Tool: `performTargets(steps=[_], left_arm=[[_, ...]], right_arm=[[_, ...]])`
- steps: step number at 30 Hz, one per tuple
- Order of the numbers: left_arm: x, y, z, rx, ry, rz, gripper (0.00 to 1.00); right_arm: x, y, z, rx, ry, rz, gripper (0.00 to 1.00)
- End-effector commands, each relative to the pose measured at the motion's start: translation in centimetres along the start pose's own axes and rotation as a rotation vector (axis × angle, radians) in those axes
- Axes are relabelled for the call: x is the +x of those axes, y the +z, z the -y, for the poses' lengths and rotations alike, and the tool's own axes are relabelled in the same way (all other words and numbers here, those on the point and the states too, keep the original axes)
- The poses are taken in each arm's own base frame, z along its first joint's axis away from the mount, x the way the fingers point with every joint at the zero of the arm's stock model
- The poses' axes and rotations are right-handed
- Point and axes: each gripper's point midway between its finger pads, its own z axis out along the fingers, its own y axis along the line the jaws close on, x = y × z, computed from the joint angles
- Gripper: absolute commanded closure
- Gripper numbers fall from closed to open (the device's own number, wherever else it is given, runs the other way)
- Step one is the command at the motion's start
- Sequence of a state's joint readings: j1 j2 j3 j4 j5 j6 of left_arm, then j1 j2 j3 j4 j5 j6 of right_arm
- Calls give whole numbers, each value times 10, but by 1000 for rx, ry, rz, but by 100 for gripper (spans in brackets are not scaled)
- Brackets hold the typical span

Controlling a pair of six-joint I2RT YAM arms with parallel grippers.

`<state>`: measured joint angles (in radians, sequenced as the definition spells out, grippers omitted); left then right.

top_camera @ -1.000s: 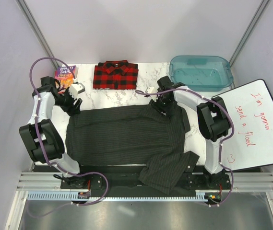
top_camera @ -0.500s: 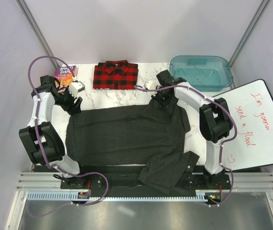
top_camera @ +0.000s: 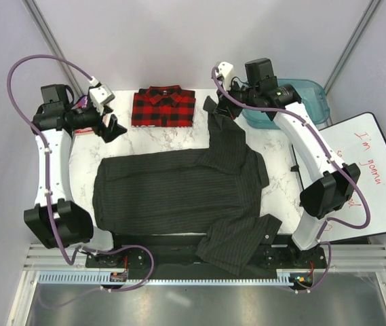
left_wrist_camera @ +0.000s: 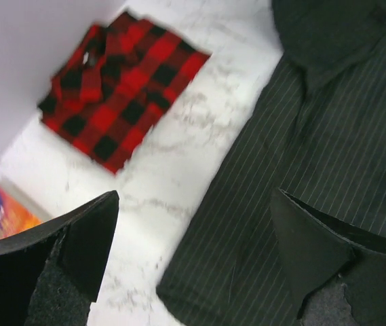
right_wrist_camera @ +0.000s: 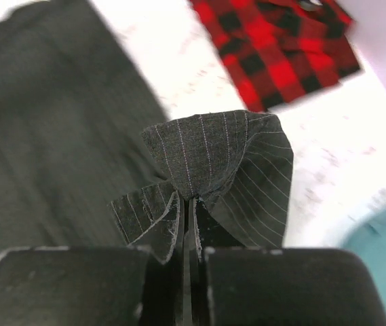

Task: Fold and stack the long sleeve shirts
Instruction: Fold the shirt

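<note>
The dark charcoal pinstriped shirt (top_camera: 172, 193) lies spread across the marble table (top_camera: 179, 139), one sleeve hanging over the near edge. My right gripper (top_camera: 216, 106) is shut on a bunched corner of that charcoal shirt (right_wrist_camera: 213, 153) and holds it lifted at the shirt's back right, above the table. In the right wrist view, my right gripper (right_wrist_camera: 191, 200) has pinstriped fabric pinched between its jaws. The red-and-black plaid shirt (top_camera: 163, 107) lies folded at the back. My left gripper (top_camera: 114, 128) hangs open above the charcoal shirt's back left corner (left_wrist_camera: 315, 136), holding nothing.
A teal bin (top_camera: 301, 105) stands at the back right, partly behind my right arm. A whiteboard (top_camera: 362, 176) with red writing lies at the right edge. A colourful book (left_wrist_camera: 3, 214) sits at the back left beside the plaid shirt (left_wrist_camera: 121, 81).
My right gripper shut on the charcoal shirt's back right corner and lifted it up and back. My left gripper opened wide and rose away toward the back left.
</note>
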<state>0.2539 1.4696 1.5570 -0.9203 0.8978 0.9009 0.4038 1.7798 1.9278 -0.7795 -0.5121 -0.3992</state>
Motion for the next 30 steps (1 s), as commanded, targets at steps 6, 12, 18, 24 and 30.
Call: performTargets(steps=[6, 12, 18, 24, 30], left_arm=[[-120, 37, 109, 127, 497, 362, 0], [-128, 74, 156, 165, 774, 467, 1], [-142, 94, 169, 198, 852, 515, 2], [-136, 110, 184, 239, 931, 503, 18], [-125, 122, 198, 289, 1017, 469, 42]], right_arm=[[-28, -8, -73, -316, 57, 109, 100], [-17, -6, -94, -390, 67, 80, 100], [-10, -5, -113, -450, 79, 58, 100], [-7, -6, -123, -477, 77, 49, 100], [-9, -8, -133, -503, 57, 54, 100]])
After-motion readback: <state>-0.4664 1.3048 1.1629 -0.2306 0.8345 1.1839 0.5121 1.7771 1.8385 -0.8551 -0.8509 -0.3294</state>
